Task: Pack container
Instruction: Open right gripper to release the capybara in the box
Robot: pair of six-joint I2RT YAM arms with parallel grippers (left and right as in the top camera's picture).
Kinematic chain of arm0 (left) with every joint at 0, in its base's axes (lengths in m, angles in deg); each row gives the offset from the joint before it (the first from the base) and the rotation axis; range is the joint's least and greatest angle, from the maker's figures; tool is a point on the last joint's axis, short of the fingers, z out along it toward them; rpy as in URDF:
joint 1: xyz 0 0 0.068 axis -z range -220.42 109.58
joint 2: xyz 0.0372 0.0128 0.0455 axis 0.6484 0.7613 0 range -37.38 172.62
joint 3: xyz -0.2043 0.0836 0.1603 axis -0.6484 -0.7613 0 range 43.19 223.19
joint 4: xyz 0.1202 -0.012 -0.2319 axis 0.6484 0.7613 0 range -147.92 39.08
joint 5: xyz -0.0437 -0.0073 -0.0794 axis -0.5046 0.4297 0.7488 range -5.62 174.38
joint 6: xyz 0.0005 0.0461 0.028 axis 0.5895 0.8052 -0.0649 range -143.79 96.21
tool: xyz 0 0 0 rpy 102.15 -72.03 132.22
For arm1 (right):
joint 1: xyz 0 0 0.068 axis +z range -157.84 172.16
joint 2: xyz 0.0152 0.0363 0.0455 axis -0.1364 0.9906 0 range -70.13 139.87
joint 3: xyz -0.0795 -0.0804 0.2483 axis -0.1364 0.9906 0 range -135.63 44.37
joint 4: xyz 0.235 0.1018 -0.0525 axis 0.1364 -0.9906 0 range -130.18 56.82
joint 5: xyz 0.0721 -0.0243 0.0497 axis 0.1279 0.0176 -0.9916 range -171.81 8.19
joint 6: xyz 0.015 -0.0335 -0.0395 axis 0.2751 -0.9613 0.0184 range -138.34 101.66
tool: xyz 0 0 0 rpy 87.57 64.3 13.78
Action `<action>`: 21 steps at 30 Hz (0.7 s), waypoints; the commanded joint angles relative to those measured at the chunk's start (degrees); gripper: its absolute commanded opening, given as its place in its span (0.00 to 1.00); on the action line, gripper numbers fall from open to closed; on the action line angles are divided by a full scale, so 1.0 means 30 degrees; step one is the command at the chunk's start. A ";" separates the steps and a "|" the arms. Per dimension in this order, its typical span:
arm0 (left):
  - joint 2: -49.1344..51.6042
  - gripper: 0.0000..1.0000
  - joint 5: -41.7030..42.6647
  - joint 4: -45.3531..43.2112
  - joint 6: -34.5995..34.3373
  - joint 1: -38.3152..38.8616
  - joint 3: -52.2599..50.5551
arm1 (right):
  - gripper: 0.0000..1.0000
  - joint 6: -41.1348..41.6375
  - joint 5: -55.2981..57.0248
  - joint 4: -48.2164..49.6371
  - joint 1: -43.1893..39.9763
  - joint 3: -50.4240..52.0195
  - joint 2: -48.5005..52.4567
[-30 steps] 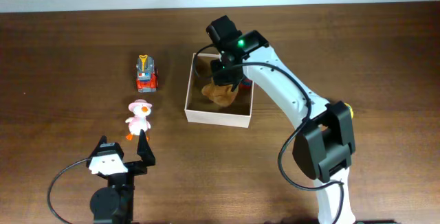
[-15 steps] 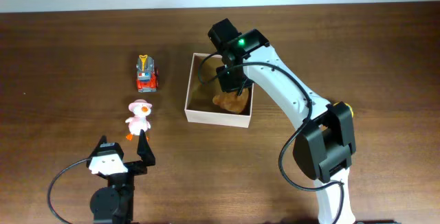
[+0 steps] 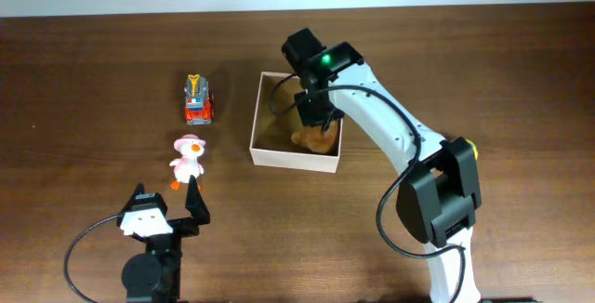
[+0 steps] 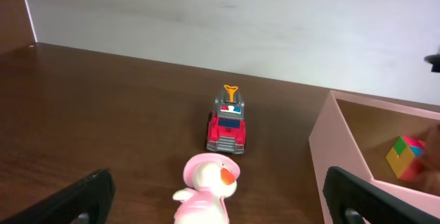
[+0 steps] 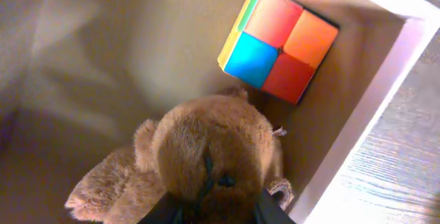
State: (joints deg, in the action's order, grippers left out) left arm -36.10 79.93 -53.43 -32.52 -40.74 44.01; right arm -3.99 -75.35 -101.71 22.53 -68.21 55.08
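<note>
— What's the surface?
— A dark wooden table with a pale wall past its far edge. The container sits mid-table, with open wood far left and right.
— And the hands?
— The left gripper is spread wide and empty, near the duck. The right gripper straddles the plush bear inside the container. Its fingertips are cut off, so I cannot tell its grip.

Soft, even light from above; the pictures are mostly clear.
The overhead view is bright and sharp, and the table looks dark brown with only faint shadows. From the right wrist, the right wall of the container glows pale, while the inside toward the left is dim and a bit blurry. The teddy bear drops a soft shadow, and the cube shows bright colours. From the left wrist, the near duck looks slightly fuzzy.
</note>
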 commanded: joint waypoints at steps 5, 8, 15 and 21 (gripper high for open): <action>-0.0095 0.99 0.0211 -0.0029 0.0299 -0.0044 -0.0095 | 0.22 -0.0131 0.0444 0.0597 -0.0022 0.1362 -0.0648; -0.0095 0.99 0.0211 -0.0029 0.0299 -0.0044 -0.0095 | 0.22 -0.0131 0.0444 0.0612 -0.0022 0.1457 -0.0648; -0.0095 0.99 0.0211 -0.0029 0.0299 -0.0044 -0.0095 | 0.64 -0.0131 0.0444 0.0619 -0.0022 0.1457 -0.0648; -0.0095 0.99 0.0204 -0.0029 0.0306 -0.0044 -0.0095 | 0.65 -0.0131 0.0452 0.0648 -0.0022 0.1450 -0.0648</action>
State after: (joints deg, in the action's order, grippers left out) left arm -36.10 79.93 -53.43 -32.52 -40.74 44.01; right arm -4.60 -75.15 -99.99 22.53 -64.14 55.08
